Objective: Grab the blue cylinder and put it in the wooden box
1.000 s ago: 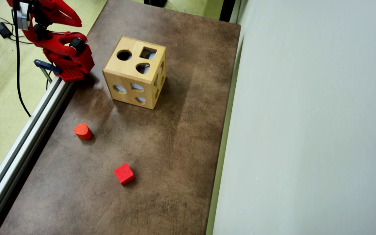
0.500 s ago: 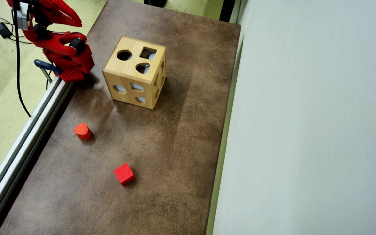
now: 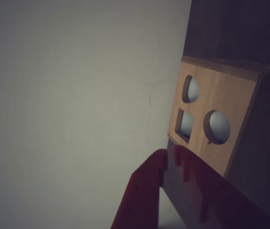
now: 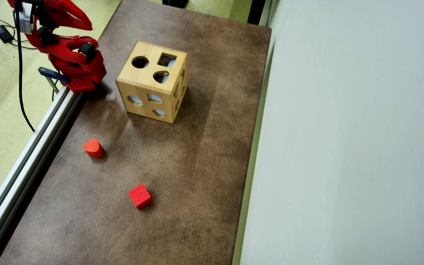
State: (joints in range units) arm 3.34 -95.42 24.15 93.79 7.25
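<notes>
A: Light wood, one item: the box [image 4: 152, 81], a cube with cut-outs, standing on the brown tabletop [image 4: 182, 165]. Round, square and rounded holes on its top face in the overhead view.

B: Blue cylinder?

A: Not listed. No blue block shows on the tabletop or in either view. It may already sit inside the box, but the holes show nothing I can identify; that is a guess.

B: Other stock?

A: Red cube [image 4: 140, 196], near the lower middle of the tabletop. Orange-red rounded block [image 4: 93, 148], near the rail [image 4: 24, 162] at the left edge. Both well apart from the box and from each other.

B: Pincer?

A: Red, folded back with the arm [image 4: 68, 51] at the upper-left corner in the overhead view, beside the box. In the wrist view the pincer [image 3: 169, 164] has its tips closed nearly together, nothing between them, pointing at a box face.

B: Which way from pincer to the cylinder, and its axis?

A: Cannot be given; the cylinder is unseen. Only the box is fixed: directly ahead of the pincer, near.

B: Labels, brands, writing?

A: None legible on any item.
</notes>
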